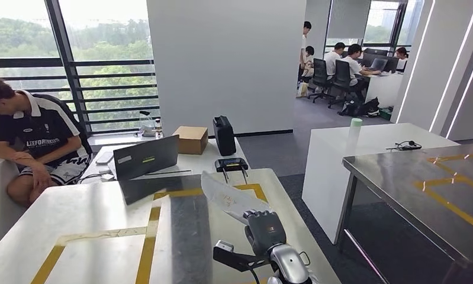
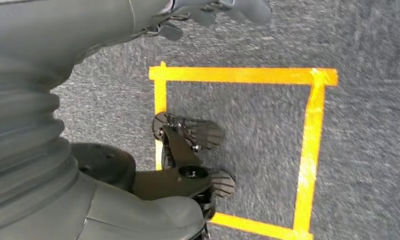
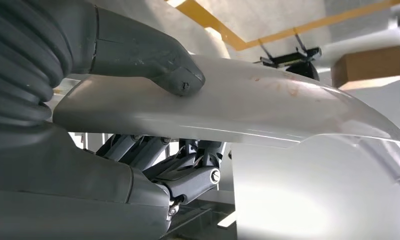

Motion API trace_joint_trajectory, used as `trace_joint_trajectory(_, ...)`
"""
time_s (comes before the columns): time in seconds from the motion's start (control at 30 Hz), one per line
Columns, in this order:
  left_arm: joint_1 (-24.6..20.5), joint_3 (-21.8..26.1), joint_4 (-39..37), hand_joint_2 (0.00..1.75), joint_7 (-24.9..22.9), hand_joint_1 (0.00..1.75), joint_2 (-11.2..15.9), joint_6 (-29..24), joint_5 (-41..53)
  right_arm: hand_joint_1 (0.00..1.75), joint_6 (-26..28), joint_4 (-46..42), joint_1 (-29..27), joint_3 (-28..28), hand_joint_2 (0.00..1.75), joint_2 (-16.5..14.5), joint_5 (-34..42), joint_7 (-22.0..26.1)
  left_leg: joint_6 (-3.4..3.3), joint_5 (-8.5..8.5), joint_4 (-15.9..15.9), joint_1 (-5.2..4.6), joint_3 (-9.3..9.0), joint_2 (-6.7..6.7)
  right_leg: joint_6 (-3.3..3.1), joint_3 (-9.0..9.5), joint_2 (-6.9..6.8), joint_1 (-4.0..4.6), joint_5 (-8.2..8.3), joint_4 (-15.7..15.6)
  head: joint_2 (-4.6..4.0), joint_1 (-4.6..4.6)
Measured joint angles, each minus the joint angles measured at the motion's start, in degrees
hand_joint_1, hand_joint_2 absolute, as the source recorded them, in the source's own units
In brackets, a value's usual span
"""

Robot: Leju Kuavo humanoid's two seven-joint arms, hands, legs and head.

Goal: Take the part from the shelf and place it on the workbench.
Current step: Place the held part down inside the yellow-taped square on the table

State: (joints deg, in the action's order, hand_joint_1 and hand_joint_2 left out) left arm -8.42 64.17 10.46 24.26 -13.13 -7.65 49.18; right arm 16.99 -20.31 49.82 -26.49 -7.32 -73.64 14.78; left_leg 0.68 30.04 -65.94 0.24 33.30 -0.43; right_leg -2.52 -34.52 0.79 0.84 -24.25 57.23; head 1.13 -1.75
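the right hand (image 1: 263, 228) grips the part (image 1: 227, 195), a curved pale sheet, with its thumb (image 3: 152, 65) pressed on one face and its dark fingers (image 3: 187, 170) curled under the other. the part is held above the white table (image 1: 92, 231) marked with yellow tape (image 1: 148, 242). the left hand (image 2: 223, 10) hangs over grey carpet (image 2: 368, 165); whether its fingers are apart or together cannot be told. a laptop (image 1: 145, 160) and a cardboard box (image 1: 190, 139) sit farther back, near a seated person (image 1: 32, 142).
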Motion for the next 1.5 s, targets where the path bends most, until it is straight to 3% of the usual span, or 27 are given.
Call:
trace_joint_trajectory(0.07,0.0,0.0,-0.01,1.75,0.02,0.0,0.0,0.0,0.0,1.75,0.03,0.0,-0.38,0.02,1.75,0.09,0.01,0.0,0.57,2.4,-5.8,0.17,4.27,0.05,-0.22,0.85,0.06,-0.08,-0.85,0.01,-0.01,-0.02)
trace_joint_trajectory(0.13,0.12,0.0,0.01,1.75,-0.01,0.0,0.04,0.0,0.0,1.75,0.04,0.0,-1.07,0.03,1.75,0.21,0.01,0.05,1.03,4.11,-7.75,0.35,7.26,0.08,-0.01,1.85,0.19,-0.28,-1.93,0.15,-0.01,-0.03)
trace_joint_trajectory(0.17,0.17,0.0,0.02,1.75,-0.03,0.0,0.08,0.0,-0.02,1.75,0.07,0.0,-1.33,0.04,1.75,0.27,0.02,0.16,1.24,3.44,-6.4,0.44,7.62,0.1,0.21,2.42,0.25,-0.46,-2.55,0.31,-0.01,-0.03)
trace_joint_trajectory(0.2,0.21,0.0,0.04,1.75,-0.05,0.0,0.14,0.0,-0.07,1.75,0.11,0.0,-1.49,0.04,1.75,0.33,0.03,0.36,1.46,1.42,-3.66,0.56,7.29,0.12,0.5,3.0,0.29,-0.68,-3.23,0.54,-0.01,-0.04)
trace_joint_trajectory(0.23,0.29,0.0,0.04,1.75,-0.06,0.0,0.16,0.0,-0.13,1.75,0.15,0.0,-1.56,0.04,1.75,0.36,0.05,0.61,1.72,-1.72,-0.09,0.76,6.66,0.15,0.85,3.38,0.31,-0.83,-3.97,0.82,-0.01,-0.04)
trace_joint_trajectory(0.3,0.35,0.0,0.03,1.75,-0.06,0.0,0.16,0.01,-0.26,1.75,0.25,0.0,-1.61,0.05,1.75,0.4,0.07,0.98,1.33,-5.61,4.86,0.95,5.66,0.36,1.61,3.93,0.39,-0.92,-5.43,1.49,-0.01,-0.12)
trace_joint_trajectory(0.33,0.4,0.0,0.01,1.75,-0.06,0.0,0.13,0.01,-0.29,1.75,0.29,0.0,-1.65,0.05,1.75,0.43,0.08,1.04,0.82,-6.34,5.81,0.99,5.44,0.43,2.05,4.15,0.4,-0.84,-5.92,1.78,-0.01,-0.14)
trace_joint_trajectory(0.43,0.42,0.0,0.02,1.75,0.01,0.0,0.12,0.02,-0.35,1.75,0.49,-0.02,-1.72,0.08,1.75,0.63,0.18,1.03,-0.81,-5.74,5.76,0.98,4.43,0.36,2.91,4.46,0.24,-0.81,-6.34,2.9,0.02,-0.05)
trace_joint_trajectory(0.5,0.35,0.0,0.06,1.75,0.21,0.0,0.15,0.02,-0.45,1.75,0.62,-0.02,-1.69,0.09,1.75,0.73,0.28,1.03,-1.46,-5.12,5.88,0.98,3.48,0.28,3.3,2.04,-0.04,-0.95,-6.91,7.16,0.02,0.07)
trace_joint_trajectory(0.57,0.31,0.0,0.12,1.75,0.68,0.0,0.24,0.02,-0.71,1.75,0.78,-0.02,-1.95,0.09,1.75,0.81,0.4,1.03,-1.78,-4.4,5.93,0.88,2.7,0.27,3.67,-2.64,-0.19,-1.01,-9.14,13.87,0.03,0.13)
trace_joint_trajectory(0.63,0.34,0.01,0.17,1.75,1.42,0.0,0.34,-0.02,-1.01,1.75,0.89,-0.02,-2.55,0.09,1.75,0.96,0.57,1.02,-1.88,-3.6,5.92,0.75,1.87,0.15,3.65,-6.37,-0.22,-1.02,-11.03,17.19,0.04,0.16)
trace_joint_trajectory(0.67,0.37,0.01,0.19,1.75,1.82,0.0,0.39,-0.03,-1.12,1.31,0.91,-0.02,-2.81,0.09,1.31,1.08,0.66,1.0,-1.87,-3.13,5.92,0.67,1.34,0.03,3.43,-7.04,-0.23,-0.99,-10.49,16.28,0.04,0.18)
trace_joint_trajectory(0.7,0.38,0.02,0.19,1.75,2.2,0.0,0.45,-0.04,-1.18,0.87,0.93,-0.02,-2.97,0.09,0.87,1.18,0.75,0.99,-1.8,-2.62,5.93,0.56,0.71,-0.07,3.06,-6.84,-0.23,-0.88,-8.47,13.56,0.03,0.18)
trace_joint_trajectory(0.77,0.38,0.02,0.19,1.75,2.71,0.0,0.54,-0.04,-1.36,0.0,1.07,-0.02,-3.1,0.09,0.0,1.42,0.91,0.98,-1.52,-1.6,5.99,0.37,-0.48,-0.17,2.05,-5.24,-0.24,-0.4,-2.7,6.34,0.03,0.13)
trace_joint_trajectory(0.83,0.23,0.02,0.19,0.87,2.9,0.0,0.61,-0.16,-1.7,0.0,1.3,-0.03,-3.22,0.09,0.0,1.61,0.97,0.99,-0.97,-0.76,5.99,0.32,-1.36,-0.24,1.34,-3.98,-0.2,0.18,0.0,2.46,0.03,0.08)
trace_joint_trajectory(0.9,0.07,0.03,0.19,0.0,2.78,0.0,0.69,-0.88,-2.04,0.0,1.68,-0.08,-3.34,0.09,0.0,1.69,0.99,0.92,-0.26,-0.41,5.77,0.31,-2.05,-0.28,0.97,-3.09,-0.19,0.34,-0.2,1.85,0.04,0.09)
trace_joint_trajectory(0.97,0.01,0.09,0.21,0.0,1.92,0.0,0.77,-2.43,-2.23,0.0,2.14,-0.23,-3.29,0.11,0.0,1.73,1.04,0.89,0.26,0.24,4.56,0.35,-1.93,-0.14,0.55,-1.9,-0.21,0.09,-0.05,1.22,0.03,0.04)
trace_joint_trajectory(1.03,-0.18,0.33,0.22,0.0,0.37,0.0,0.81,-3.97,-2.47,0.0,2.47,-0.35,-3.24,0.13,0.0,1.73,1.07,0.93,0.68,2.29,0.14,0.43,0.44,-0.01,0.1,-1.04,-0.18,-0.11,-0.23,0.83,0.03,-0.02)
trace_joint_trajectory(1.1,-0.33,0.75,0.21,0.87,-1.27,0.0,0.85,-5.19,-2.83,0.0,2.68,-0.35,-3.49,0.13,0.0,1.73,1.08,0.96,1.11,4.67,-6.31,0.46,4.59,0.03,-0.24,-0.73,-0.17,-0.13,-0.63,0.85,0.04,-0.05)
trace_joint_trajectory(1.13,-0.34,0.99,0.21,1.31,-2.04,0.0,0.88,-5.83,-2.97,0.0,2.75,-0.35,-3.7,0.13,0.0,1.73,1.08,0.97,1.27,4.9,-8.16,0.48,6.21,0.04,-0.28,-0.61,-0.13,-0.13,-0.84,0.91,0.04,-0.05)
trace_joint_trajectory(1.17,-0.34,1.19,0.21,1.75,-2.73,0.0,0.91,-6.53,-3.02,0.0,2.8,-0.35,-3.87,0.13,0.0,1.73,1.09,0.96,1.36,4.05,-8.16,0.5,6.94,0.05,-0.23,-0.46,-0.06,-0.16,-1.07,1.03,0.04,-0.06)
trace_joint_trajectory(1.23,-0.34,1.43,0.23,1.75,-3.8,0.0,1.01,-7.84,-2.91,0.0,2.88,-0.4,-3.97,0.13,0.0,1.73,1.11,0.92,1.41,-0.66,-2.5,0.55,5.6,0.08,0.09,-0.13,0.1,-0.29,-1.65,1.49,0.03,-0.06)
trace_joint_trajectory(1.3,-0.46,1.48,0.24,1.75,-4.38,0.0,1.09,-8.58,-2.73,0.0,2.99,-0.5,-3.91,0.13,0.0,1.74,1.13,0.89,1.08,-3.57,3.54,0.41,3.68,0.07,0.6,-0.18,0.19,-0.29,-2.22,2.18,0.03,-0.05)
trace_joint_trajectory(1.33,-0.53,1.48,0.25,1.75,-4.53,0.0,1.11,-8.74,-2.61,0.0,3.05,-0.54,-3.93,0.13,0.0,1.75,1.15,0.88,0.71,-4.09,5.01,0.32,3.25,0.04,0.86,-0.36,0.2,-0.24,-2.41,2.47,0.03,-0.04)
trace_joint_trajectory(1.43,-0.6,1.5,0.23,1.75,-4.75,0.0,1.11,-9.23,-2.09,0.0,3.71,-0.59,-4.15,0.15,0.0,1.81,1.4,0.99,-0.49,-4.61,5.55,0.32,3.15,0.06,1.61,-0.73,0.21,-0.15,-2.67,2.86,0.03,0.0)
trace_joint_trajectory(1.5,-0.72,1.51,0.24,1.75,-4.84,0.0,1.11,-9.59,-1.86,0.0,4.25,-0.63,-4.17,0.2,0.0,1.92,1.62,1.03,-1.1,-5.02,5.87,0.58,3.17,0.19,2.28,-1.56,0.1,-0.22,-4.65,5.06,0.03,0.04)
